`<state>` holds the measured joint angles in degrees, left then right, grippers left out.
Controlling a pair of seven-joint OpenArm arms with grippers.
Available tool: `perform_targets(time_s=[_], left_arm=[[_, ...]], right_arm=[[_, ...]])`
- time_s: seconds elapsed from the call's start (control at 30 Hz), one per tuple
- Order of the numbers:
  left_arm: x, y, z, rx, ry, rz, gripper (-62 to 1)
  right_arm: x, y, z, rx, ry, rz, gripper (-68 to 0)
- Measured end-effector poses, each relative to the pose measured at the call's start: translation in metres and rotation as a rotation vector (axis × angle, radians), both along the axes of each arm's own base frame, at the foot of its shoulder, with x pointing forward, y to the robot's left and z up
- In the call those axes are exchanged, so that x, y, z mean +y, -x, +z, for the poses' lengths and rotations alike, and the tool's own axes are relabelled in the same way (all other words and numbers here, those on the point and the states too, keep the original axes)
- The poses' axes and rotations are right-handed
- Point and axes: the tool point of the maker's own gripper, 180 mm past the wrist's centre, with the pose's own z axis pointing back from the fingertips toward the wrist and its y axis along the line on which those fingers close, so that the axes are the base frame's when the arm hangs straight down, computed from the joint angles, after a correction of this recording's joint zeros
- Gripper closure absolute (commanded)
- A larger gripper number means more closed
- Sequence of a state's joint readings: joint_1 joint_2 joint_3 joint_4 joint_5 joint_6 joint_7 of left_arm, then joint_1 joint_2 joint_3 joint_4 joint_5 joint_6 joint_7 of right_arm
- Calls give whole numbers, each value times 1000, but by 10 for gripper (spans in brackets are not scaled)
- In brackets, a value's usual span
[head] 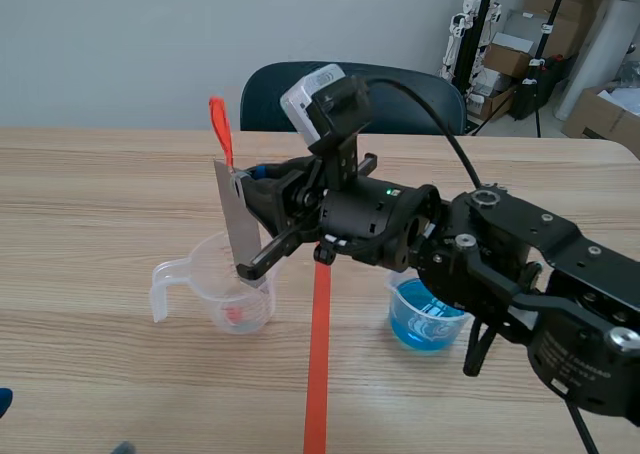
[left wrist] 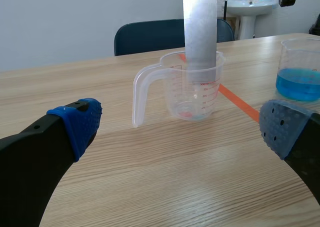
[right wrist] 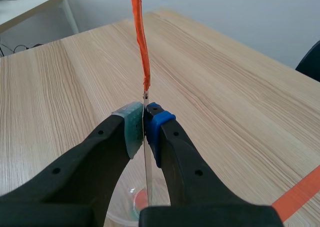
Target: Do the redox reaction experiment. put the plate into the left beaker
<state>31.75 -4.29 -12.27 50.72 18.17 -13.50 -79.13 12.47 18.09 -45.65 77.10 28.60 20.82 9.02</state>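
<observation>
A thin grey metal plate (head: pixel 238 224) with an orange-red tab (head: pixel 220 126) on top stands upright, its lower end inside the clear handled beaker (head: pixel 222 282) on the left. My right gripper (head: pixel 252 177) is shut on the plate's upper edge; in the right wrist view the plate (right wrist: pixel 147 162) is seen edge-on, pinched between the pads (right wrist: pixel 131 129), with the tab (right wrist: pixel 140 37) rising above. The left wrist view shows the plate (left wrist: pixel 200 32) dipping into the beaker (left wrist: pixel 190 84), which has a little reddish residue at its bottom. My left gripper (left wrist: pixel 180 129) is open, low, short of the beaker.
A small beaker of blue liquid (head: pixel 427 316) stands right of the orange tape line (head: pixel 318 354), under the right arm; it is also in the left wrist view (left wrist: pixel 302 69). A dark chair (head: pixel 270 92) stands behind the table. Boxes and stands fill the back right.
</observation>
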Motion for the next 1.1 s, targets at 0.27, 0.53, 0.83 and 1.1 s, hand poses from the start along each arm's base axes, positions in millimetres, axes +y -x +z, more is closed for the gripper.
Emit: perform_targets(time_s=[0.27, 0.53, 0.83, 1.1], left_arm=[[0, 0, 0, 0, 0, 0, -623], [0, 0, 0, 0, 0, 0, -623], [0, 0, 0, 0, 0, 0, -623], [0, 0, 0, 0, 0, 0, -623]], right_arm=[[5, 4, -15, -12, -5, 7, -4], [8, 4, -24, -28, 9, 6, -4], [12, 4, -21, -37, -13, 5, -4], [14, 6, -21, -52, 1, 13, -4]])
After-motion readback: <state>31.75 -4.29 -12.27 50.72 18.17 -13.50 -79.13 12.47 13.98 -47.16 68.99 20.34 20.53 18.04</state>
